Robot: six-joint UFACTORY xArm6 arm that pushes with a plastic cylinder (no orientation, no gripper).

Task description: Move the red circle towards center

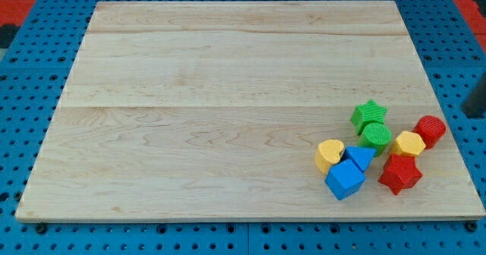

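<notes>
The red circle (430, 130) is a short red cylinder near the board's right edge, low in the view. It touches the yellow hexagon (408, 144) on its left. A dark rod end shows at the view's right edge, and my tip (471, 113) is off the board, to the right of and slightly above the red circle, apart from it.
A cluster lies left of the red circle: green star (369, 114), green circle (376, 136), red star (399, 173), blue triangle (359, 158), blue cube (345, 179), yellow heart (329, 155). The wooden board (228, 96) lies on a blue pegboard.
</notes>
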